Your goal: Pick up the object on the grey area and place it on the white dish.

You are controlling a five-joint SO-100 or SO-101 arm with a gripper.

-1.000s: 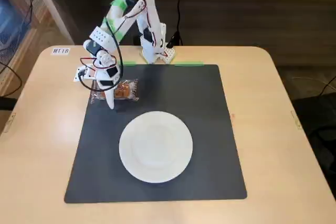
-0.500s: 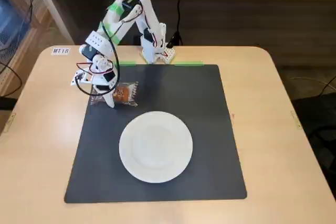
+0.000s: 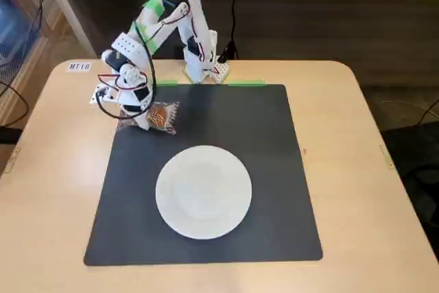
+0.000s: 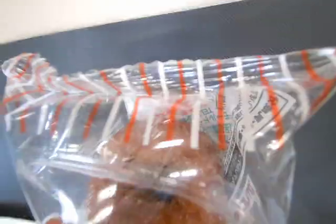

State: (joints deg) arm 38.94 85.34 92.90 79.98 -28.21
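Observation:
The snack packet (image 3: pixel 164 116), clear plastic with orange-brown pieces and red stripes, is at the far left corner of the dark grey mat (image 3: pixel 274 169). My gripper (image 3: pixel 151 120) is down on it and looks shut on its left side, with the packet tilted up. In the wrist view the packet (image 4: pixel 168 145) fills the frame very close, with the mat (image 4: pixel 210 30) behind it; my fingers do not show there. The round white plate (image 3: pixel 203 191) lies empty in the middle of the mat, in front of the gripper.
The mat lies on a light wooden table (image 3: pixel 62 169). The arm's base (image 3: pixel 202 66) stands at the mat's far edge, with green tape strips beside it. A white label (image 3: pixel 79 66) lies at the far left of the table.

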